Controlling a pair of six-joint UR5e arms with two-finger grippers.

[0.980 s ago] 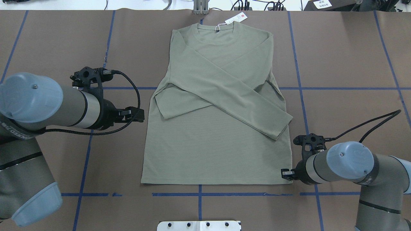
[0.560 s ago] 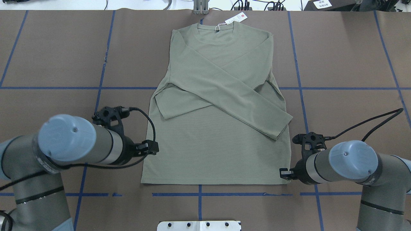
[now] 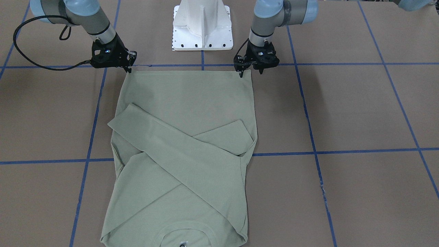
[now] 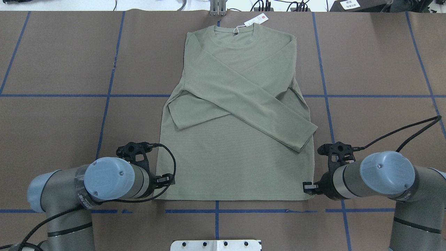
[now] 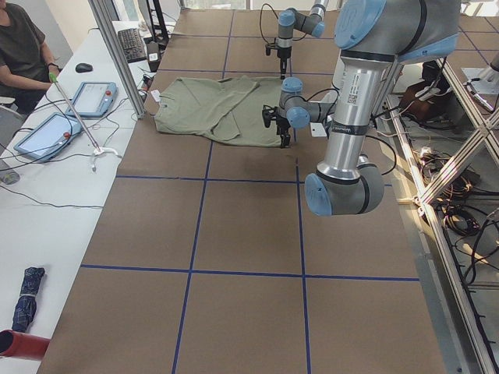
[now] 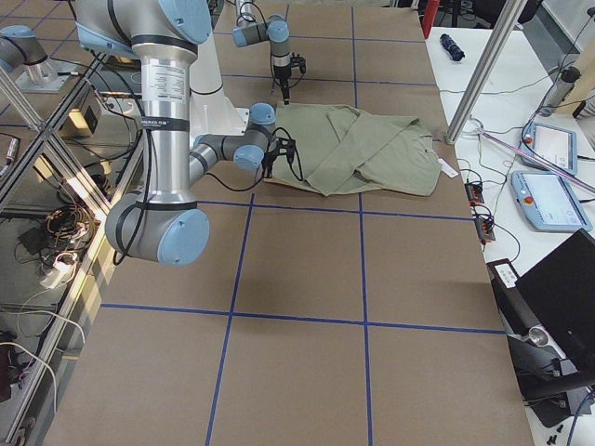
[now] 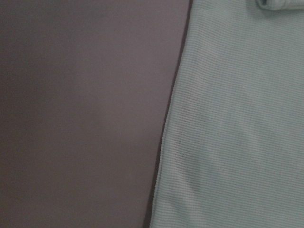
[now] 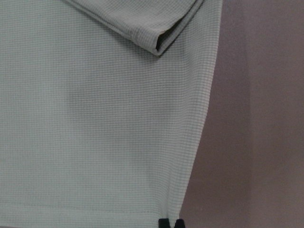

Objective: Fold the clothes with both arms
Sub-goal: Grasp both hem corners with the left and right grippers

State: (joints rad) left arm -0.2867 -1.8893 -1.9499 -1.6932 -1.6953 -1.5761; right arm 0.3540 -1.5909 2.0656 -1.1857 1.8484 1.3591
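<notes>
The sage-green shirt point(image 4: 237, 115) lies flat on the brown table with both sleeves crossed over its chest. Its white hang tag point(image 4: 256, 19) is at the collar on the far side. My left gripper point(image 4: 166, 182) stands at the hem's left corner; in the front-facing view point(image 3: 251, 72) its fingers are apart, so it is open. The left wrist view shows only the shirt's side edge point(image 7: 228, 123), no fingertips. My right gripper point(image 4: 306, 188) is at the hem's right corner. Its fingertips point(image 8: 164, 223) are pressed together on that corner, and the corner is held slightly off the table.
The white pedestal base point(image 3: 202, 24) stands just behind the hem, between the two arms. Blue tape lines point(image 4: 216, 211) grid the table. An operator point(image 5: 19, 47) sits beyond the shirt's collar end, with tablets point(image 5: 47, 132) and cables on a white side table.
My left arm swung back along the shirt's left edge, from beside the folded sleeve to the hem corner. My right gripper crept slightly left, and the hem corner shifted with it.
</notes>
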